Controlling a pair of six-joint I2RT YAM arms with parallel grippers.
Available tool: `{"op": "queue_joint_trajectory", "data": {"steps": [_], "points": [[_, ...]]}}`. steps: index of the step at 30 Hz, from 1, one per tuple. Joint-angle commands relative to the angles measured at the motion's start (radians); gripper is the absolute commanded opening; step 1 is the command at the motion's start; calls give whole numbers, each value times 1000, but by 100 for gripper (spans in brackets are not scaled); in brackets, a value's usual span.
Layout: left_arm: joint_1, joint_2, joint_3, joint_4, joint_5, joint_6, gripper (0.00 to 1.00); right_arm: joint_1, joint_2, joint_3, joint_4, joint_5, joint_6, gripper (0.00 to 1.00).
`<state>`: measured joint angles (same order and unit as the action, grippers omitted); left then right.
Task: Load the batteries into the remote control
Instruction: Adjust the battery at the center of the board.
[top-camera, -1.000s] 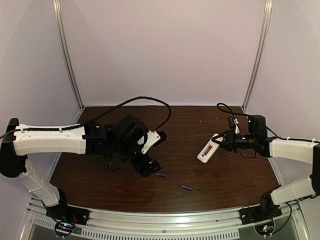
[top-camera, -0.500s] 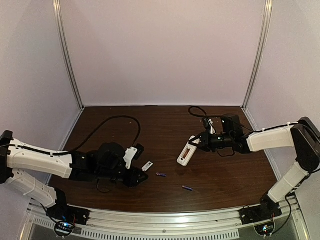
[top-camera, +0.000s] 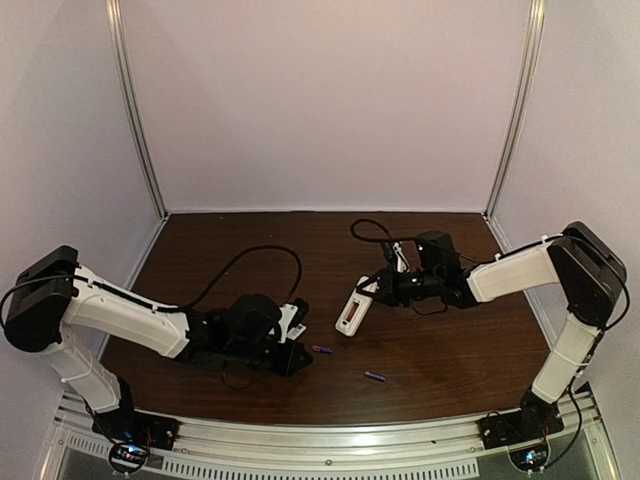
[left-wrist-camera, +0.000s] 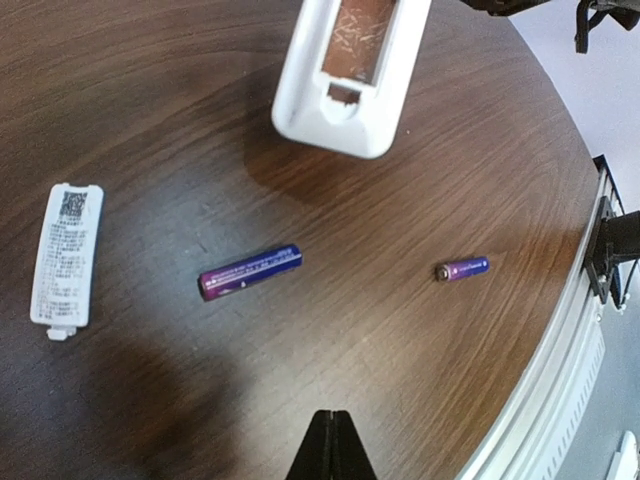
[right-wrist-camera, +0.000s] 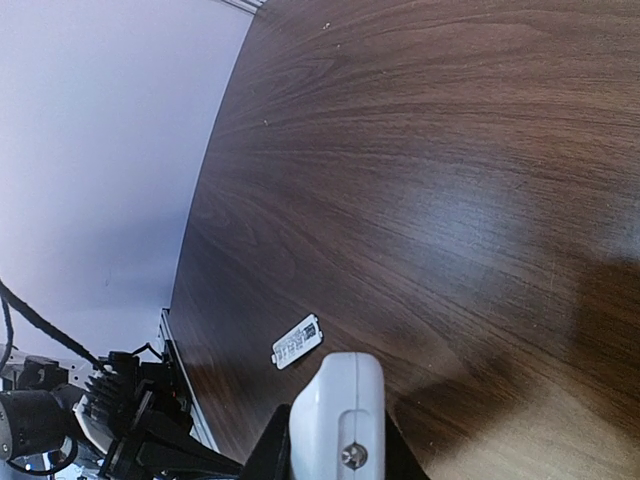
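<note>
Two bluish-purple batteries lie on the dark wooden table: one (left-wrist-camera: 250, 272) (top-camera: 321, 349) closer to the left arm, the other (left-wrist-camera: 462, 269) (top-camera: 374, 377) toward the front rail. My left gripper (left-wrist-camera: 333, 418) (top-camera: 298, 361) hovers just short of them, shut, with nothing between its fingers. The white remote control (top-camera: 352, 307) (left-wrist-camera: 345, 70) hangs tilted above the table, its reddish compartment (left-wrist-camera: 360, 35) facing up. My right gripper (right-wrist-camera: 338, 445) (top-camera: 378, 290) is shut on the remote control (right-wrist-camera: 338, 405) at its far end.
The small white cover piece (left-wrist-camera: 66, 253) (right-wrist-camera: 297, 341) lies flat, left of the batteries. The metal front rail (left-wrist-camera: 600, 300) runs close to the second battery. A black cable (top-camera: 250, 262) loops over the table behind the left arm.
My left gripper has gone from open to shut and the arm has dropped low toward the batteries. The right arm has carried the remote leftward to the table's middle.
</note>
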<state>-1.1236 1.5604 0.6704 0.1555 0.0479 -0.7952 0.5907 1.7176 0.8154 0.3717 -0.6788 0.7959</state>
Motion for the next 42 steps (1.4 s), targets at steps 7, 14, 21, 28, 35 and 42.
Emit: {"op": "queue_joint_trajectory", "data": {"steps": [7,14,21,28,35,42], "points": [[40,103,101,1,-31,-21,0,33,76,67,25,31,-24,0],[42,158,117,8,-11,-20,0,43,112,72,33,31,-32,0],[44,215,145,-26,-31,-32,0,64,126,65,25,35,-42,0],[90,241,149,-30,-61,-49,0,94,127,38,8,43,-53,0],[102,280,199,4,-16,9,0,115,98,-17,39,46,-21,0],[105,327,252,21,12,45,0,156,74,-47,62,56,14,0]]}}
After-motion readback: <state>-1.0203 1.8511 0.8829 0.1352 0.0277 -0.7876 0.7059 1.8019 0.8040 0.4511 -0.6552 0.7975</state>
